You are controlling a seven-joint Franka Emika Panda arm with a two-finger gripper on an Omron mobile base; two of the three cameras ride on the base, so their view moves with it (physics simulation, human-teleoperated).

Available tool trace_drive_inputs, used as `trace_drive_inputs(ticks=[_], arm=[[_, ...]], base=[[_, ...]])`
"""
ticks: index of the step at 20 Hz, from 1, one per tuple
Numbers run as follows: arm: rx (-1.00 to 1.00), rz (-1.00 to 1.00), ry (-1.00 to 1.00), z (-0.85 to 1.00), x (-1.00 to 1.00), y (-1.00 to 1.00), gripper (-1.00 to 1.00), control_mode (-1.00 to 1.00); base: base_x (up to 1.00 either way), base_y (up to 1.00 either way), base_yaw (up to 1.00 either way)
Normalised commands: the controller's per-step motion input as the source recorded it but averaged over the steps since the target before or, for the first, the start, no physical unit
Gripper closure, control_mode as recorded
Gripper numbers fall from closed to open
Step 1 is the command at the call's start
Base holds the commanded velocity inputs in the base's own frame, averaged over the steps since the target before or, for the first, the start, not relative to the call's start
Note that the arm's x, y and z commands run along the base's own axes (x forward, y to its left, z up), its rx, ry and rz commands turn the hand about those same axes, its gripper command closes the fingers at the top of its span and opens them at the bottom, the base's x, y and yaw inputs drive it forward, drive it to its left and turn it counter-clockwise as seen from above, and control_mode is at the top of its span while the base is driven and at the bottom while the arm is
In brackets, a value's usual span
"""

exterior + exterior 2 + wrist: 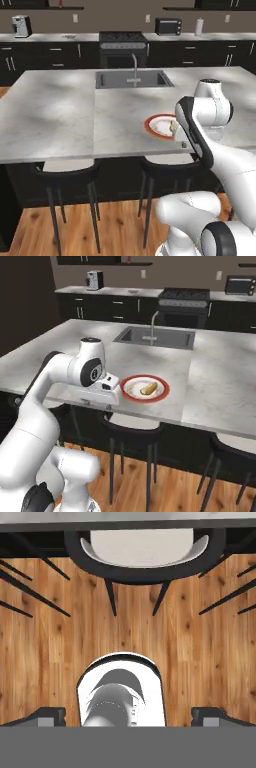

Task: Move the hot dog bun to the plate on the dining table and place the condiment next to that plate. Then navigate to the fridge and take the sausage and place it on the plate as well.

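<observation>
Bun (148,388) lies diagonally on the plate (161,394), ends up-right and down-left.

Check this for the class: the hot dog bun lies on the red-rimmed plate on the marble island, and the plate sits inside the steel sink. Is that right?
One detail is wrong. The hot dog bun does lie on the red-rimmed plate, but the plate rests on the marble island near its front edge, well apart from the steel sink. The right base view shows this.
</observation>
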Motion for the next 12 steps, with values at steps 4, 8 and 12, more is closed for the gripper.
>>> trace_drive_inputs(ticks=[4,8,12], arm=[[0.0,0.0,0.0,0.0,0.0,0.0,-1.0,1.0],[0.0,0.0,0.0,0.0,0.0,0.0,-1.0,1.0],[0.0,0.0,0.0,0.0,0.0,0.0,-1.0,1.0]], base=[[-0.6,1.0,0.05],[-0.13,1.0,0.0],[0.0,1.0,-0.02]])
